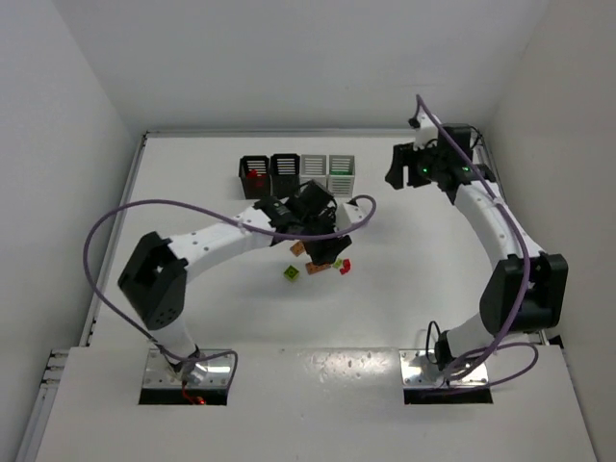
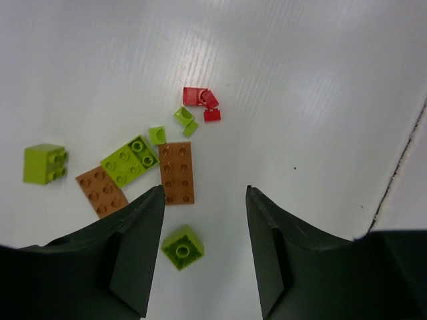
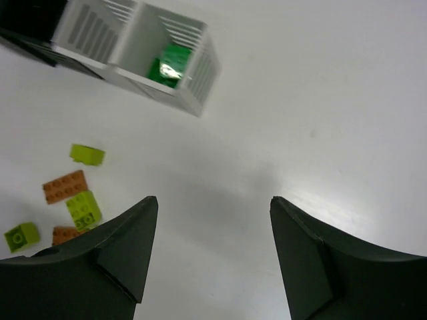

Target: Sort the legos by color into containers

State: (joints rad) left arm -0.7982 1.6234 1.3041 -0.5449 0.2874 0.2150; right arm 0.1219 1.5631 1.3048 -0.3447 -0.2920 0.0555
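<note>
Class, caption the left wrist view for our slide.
Open left claw above a lime brick; brown brick and red bricks beyond.

The left arm (image 1: pixel 217 239) bends toward the worktop's (image 1: pixel 414 289) middle, left tool (image 2: pixel 203 200) pointing down, jaws apart. The right arm (image 1: pixel 493 223) reaches toward the far right corner, right tool (image 3: pixel 213 207) parted, empty.

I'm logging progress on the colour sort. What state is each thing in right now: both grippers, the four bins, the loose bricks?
left gripper: open, empty, above the loose legos.
right gripper: open, empty.
outer white bin: upright, green lego inside.
outer black bin: upright, red lego inside.
inner black bin: upright, contents unclear.
inner white bin: upright, contents unclear.
loose legos: scattered on the table, unsorted.
</note>
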